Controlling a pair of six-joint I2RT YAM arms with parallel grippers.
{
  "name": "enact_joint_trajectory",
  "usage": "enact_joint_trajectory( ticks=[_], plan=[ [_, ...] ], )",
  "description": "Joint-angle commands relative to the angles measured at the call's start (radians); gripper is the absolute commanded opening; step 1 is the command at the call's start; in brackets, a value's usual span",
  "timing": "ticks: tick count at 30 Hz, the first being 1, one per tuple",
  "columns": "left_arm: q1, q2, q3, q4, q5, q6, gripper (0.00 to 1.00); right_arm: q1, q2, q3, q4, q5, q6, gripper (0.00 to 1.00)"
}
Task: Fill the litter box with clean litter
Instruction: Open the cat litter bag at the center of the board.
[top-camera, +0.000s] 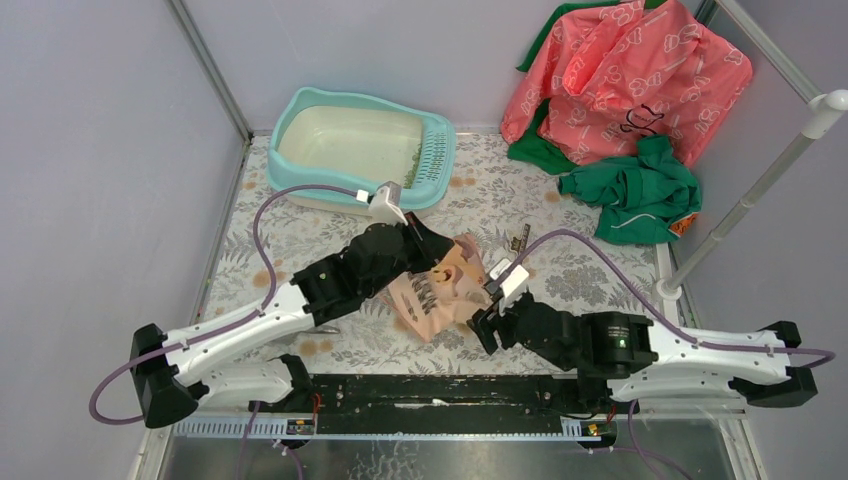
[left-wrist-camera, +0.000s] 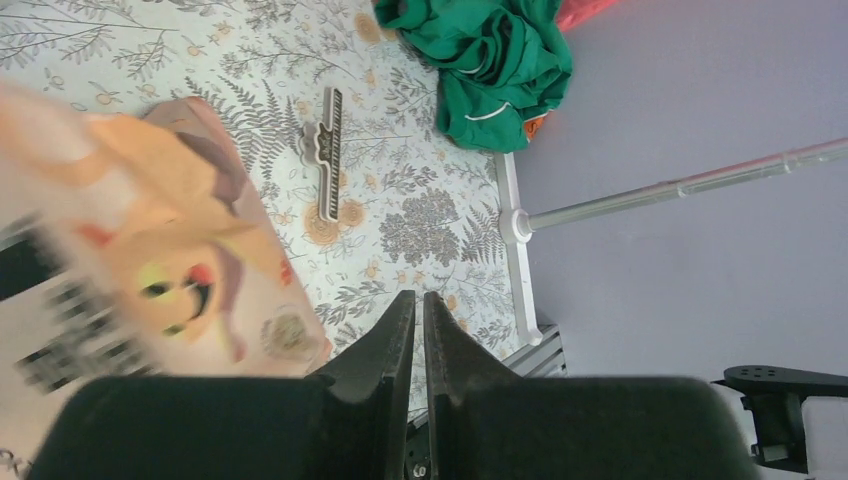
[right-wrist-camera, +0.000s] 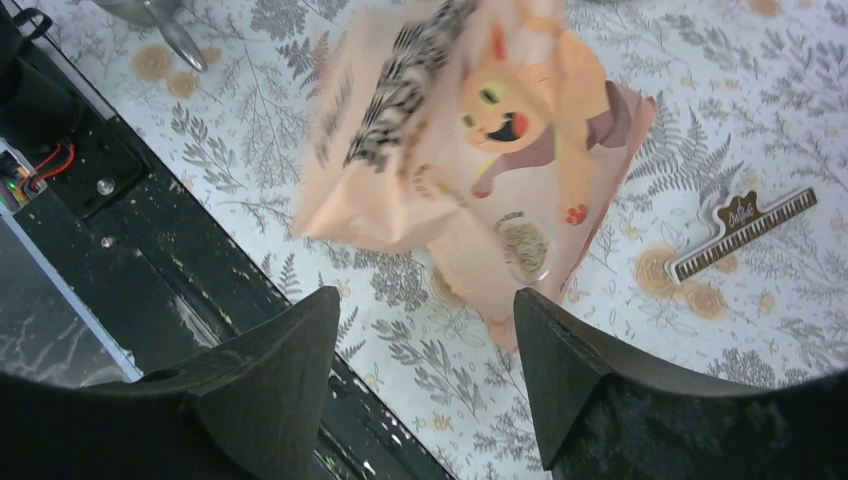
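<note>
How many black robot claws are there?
2. The left gripper sits shut by the peach-pink printed paper bag; the right gripper is open just right of it. None hidden.

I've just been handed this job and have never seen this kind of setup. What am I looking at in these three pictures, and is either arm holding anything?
These are two robot arms bolted at the near edge of a table, each ending in a two-pronged tool. The wide picture comes from a fixed camera above and behind the arms. The other two come from a camera on each wrist, looking out past that arm's own tool.

On the patterned table are a teal litter box whose basin looks nearly bare, a peach paper bag between the arms, and a piano-shaped clip. A green cloth and a pink cloth lie in the far right corner.

The left tool is almost closed with nothing visible in it, and the bag is just beside it. The right tool is open, facing the bag and holding nothing.
</note>
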Motion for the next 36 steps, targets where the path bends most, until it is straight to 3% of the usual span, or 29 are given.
enact_joint_trajectory(
  ticks=[1, 10, 18, 24, 30, 36],
  plan=[
    [-0.008, 0.023, 0.051, 0.024, 0.017, 0.025, 0.14, 0.067, 0.091, 0.008, 0.099, 0.182, -0.016, 0.72],
    [0.013, -0.027, 0.047, -0.044, -0.031, 0.042, 0.16, 0.221, 0.277, 0.021, 0.143, 0.37, -0.024, 0.75],
    [0.274, -0.236, -0.045, -0.153, 0.089, 0.058, 0.21, 0.298, 0.514, 0.104, 0.013, 0.497, 0.013, 0.78],
    [0.342, -0.303, -0.097, -0.165, 0.141, 0.06, 0.21, 0.309, 0.663, 0.168, -0.115, 0.645, 0.105, 0.8],
    [0.354, -0.328, -0.133, -0.149, 0.166, 0.054, 0.22, 0.309, 0.664, 0.105, 0.088, 0.609, 0.005, 0.81],
    [0.368, -0.344, -0.143, -0.15, 0.185, 0.058, 0.22, 0.309, 0.697, 0.086, 0.171, 0.623, -0.043, 0.83]
  ],
)
